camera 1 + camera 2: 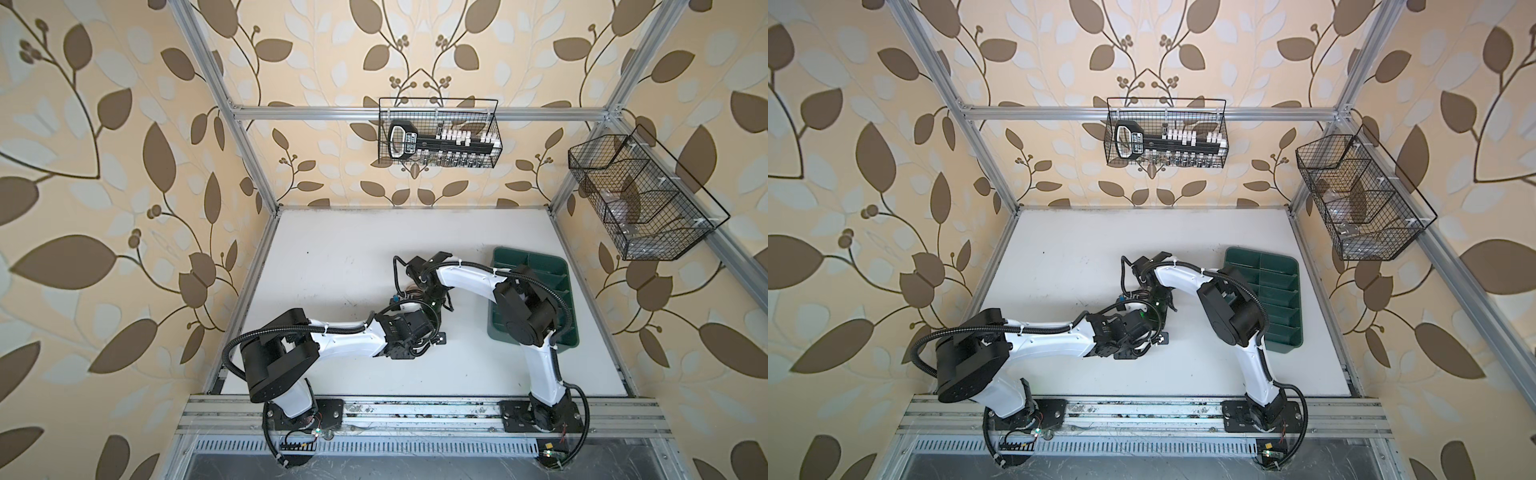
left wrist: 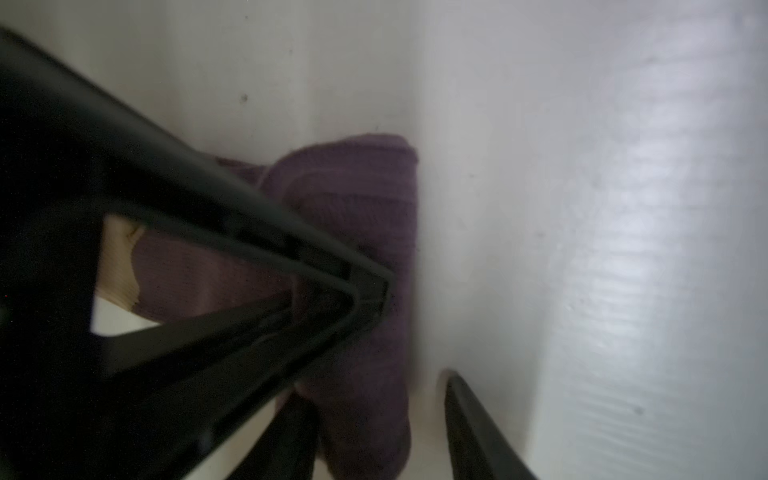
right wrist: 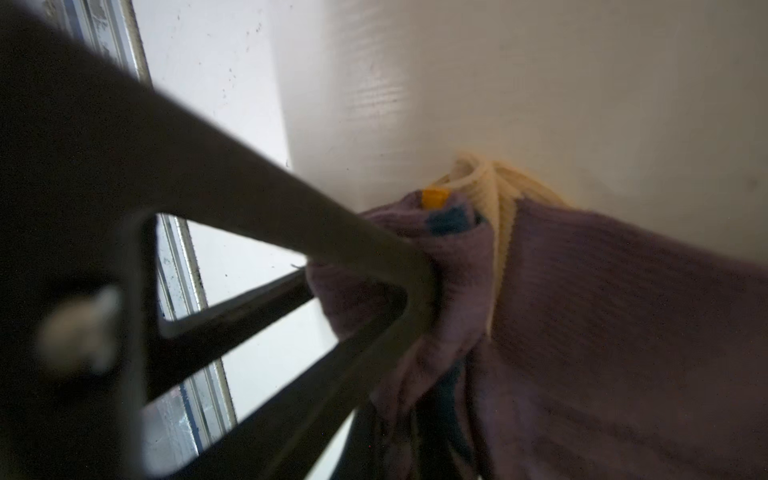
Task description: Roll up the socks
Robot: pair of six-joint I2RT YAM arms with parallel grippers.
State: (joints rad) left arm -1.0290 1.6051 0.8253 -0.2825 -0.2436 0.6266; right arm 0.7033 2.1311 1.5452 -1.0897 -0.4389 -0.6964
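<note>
Grippers: right gripper [image 3: 399,332] clenched on the socks [image 3: 602,311]; left gripper [image 2: 411,332] spread astride their rolled end.
Socks: middle of the table [image 1: 332,257], hidden under both wrists in both top views.
Risk: left closing off-centre could squeeze the roll loose.

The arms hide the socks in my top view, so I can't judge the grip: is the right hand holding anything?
Observer: Yes, the right hand is shut on bunched fabric of the purple sock.
Operator: Only purple in there?
Observer: No, blue fabric shows inside the fold, beside beige ribbing.
Operator: And the left hand?
Observer: The left hand is open, one finger over the purple sock, the other just off its edge.
</note>
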